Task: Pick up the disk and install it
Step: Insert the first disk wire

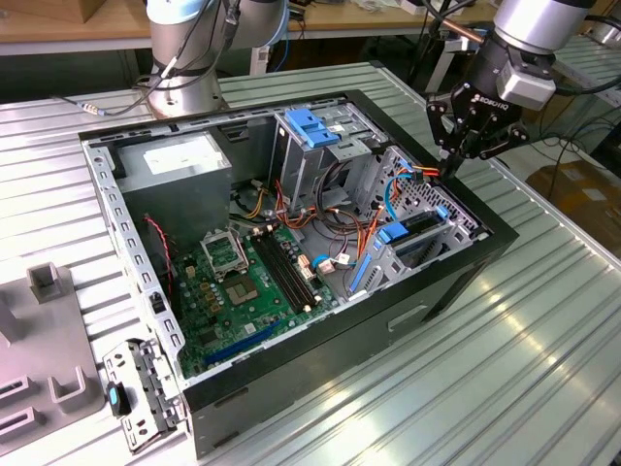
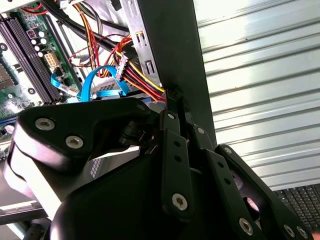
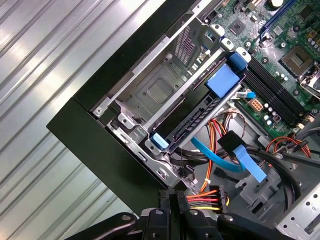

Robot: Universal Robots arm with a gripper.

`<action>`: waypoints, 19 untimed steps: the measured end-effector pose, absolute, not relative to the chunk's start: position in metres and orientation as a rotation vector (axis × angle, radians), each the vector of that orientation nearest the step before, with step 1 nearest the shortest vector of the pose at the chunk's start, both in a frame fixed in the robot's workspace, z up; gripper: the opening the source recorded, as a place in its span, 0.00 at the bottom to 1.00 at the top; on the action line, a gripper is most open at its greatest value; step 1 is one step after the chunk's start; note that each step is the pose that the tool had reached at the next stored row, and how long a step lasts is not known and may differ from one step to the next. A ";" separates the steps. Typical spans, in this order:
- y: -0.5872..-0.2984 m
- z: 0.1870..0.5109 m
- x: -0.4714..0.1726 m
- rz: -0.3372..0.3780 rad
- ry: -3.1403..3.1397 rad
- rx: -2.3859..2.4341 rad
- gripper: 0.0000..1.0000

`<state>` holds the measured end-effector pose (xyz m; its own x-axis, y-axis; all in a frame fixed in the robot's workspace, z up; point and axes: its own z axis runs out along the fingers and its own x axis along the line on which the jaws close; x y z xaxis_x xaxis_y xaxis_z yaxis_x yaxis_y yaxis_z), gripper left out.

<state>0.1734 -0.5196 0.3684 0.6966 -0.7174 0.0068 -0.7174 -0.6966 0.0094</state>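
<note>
Gripper (image 1: 456,160), fingers closed on something, hovers at the open computer case's (image 1: 466,267) rim, by the colored power wires (image 3: 207,195). The disk (image 3: 200,117) with blue rails sits slotted in the drive bay just beyond it. First wrist view exposes the bay; exterior view adds the ribbed surface (image 1: 505,388).

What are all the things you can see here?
computer case: one, black, on table
table: one, silver, ribbed
motherboard: one, green, case floor
power supply: one, grey, case corner
drive cage: one, blue-topped, mid-case
disk: one, blue rails, corner bay
cables: many, red, yellow, blue, inside case
bracket: one, metal, beside case
gripper: one, black, fingers closed on something, over case edge
</note>
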 end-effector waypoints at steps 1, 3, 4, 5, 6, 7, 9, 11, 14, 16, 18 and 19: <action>-0.520 0.368 0.173 0.004 -1.221 2.882 0.17; -0.520 0.368 0.173 0.004 -1.264 2.864 0.17; -0.520 0.368 0.173 0.004 -1.284 2.855 0.17; -0.520 0.368 0.173 0.004 -1.304 2.846 0.17; -0.520 0.368 0.173 0.003 -1.320 2.838 0.17; -0.520 0.368 0.173 0.003 -1.333 2.832 0.17; -0.522 0.368 0.168 0.005 -1.334 2.832 0.17; -0.523 0.368 0.163 0.008 -1.334 2.833 0.17; -0.524 0.368 0.159 0.012 -1.335 2.834 0.17; -0.524 0.368 0.159 0.013 -1.340 2.832 0.17; -0.524 0.368 0.159 0.012 -1.387 2.809 0.17; -0.524 0.368 0.159 0.012 -1.406 2.799 0.17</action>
<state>0.1587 -0.5239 0.3676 0.5970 -0.8021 0.0111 -0.8022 -0.5970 0.0044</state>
